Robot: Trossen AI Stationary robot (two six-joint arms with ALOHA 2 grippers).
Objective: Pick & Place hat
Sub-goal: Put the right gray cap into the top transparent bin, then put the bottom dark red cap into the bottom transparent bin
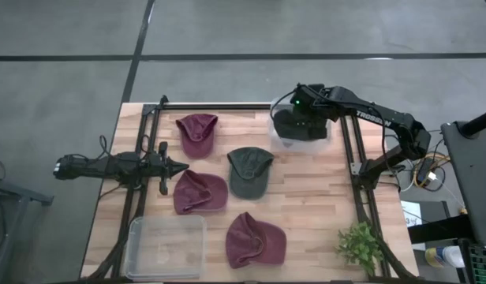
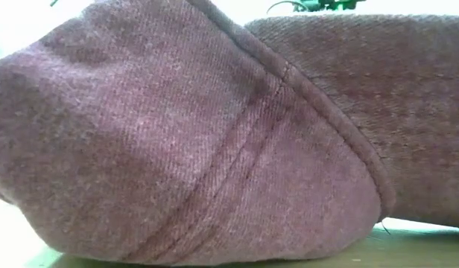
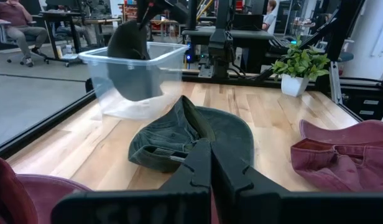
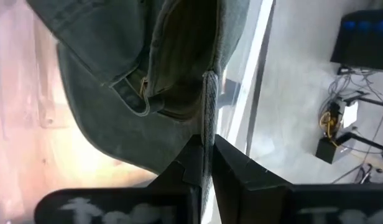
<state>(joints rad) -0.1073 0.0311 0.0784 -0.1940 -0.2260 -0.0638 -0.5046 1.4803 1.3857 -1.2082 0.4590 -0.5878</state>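
My right gripper (image 4: 205,163) is shut on a dark green hat (image 1: 297,125) over the clear bin (image 1: 325,140) at the table's far right. The left wrist view shows this hat (image 3: 127,46) hanging into the bin (image 3: 155,70). A second dark green hat (image 1: 249,170) lies at the table's middle. Three maroon hats lie around it: far (image 1: 197,132), left (image 1: 200,192) and near (image 1: 255,239). My left gripper (image 1: 178,166) is shut at the table's left, beside the left maroon hat, touching nothing. My right gripper pinches a thin rim edge of the dark green hat (image 4: 208,106) between its two fingers. The fingers point down from above. The hat hangs below them, with its lower part inside the bin's walls (image 3: 134,87).
Another clear bin (image 1: 166,246) sits at the near left corner. A small potted plant (image 1: 360,246) stands at the near right corner. Dark frame rails (image 1: 347,150) run along the table's left and right sides. A maroon hat (image 2: 200,141) fills the low view.
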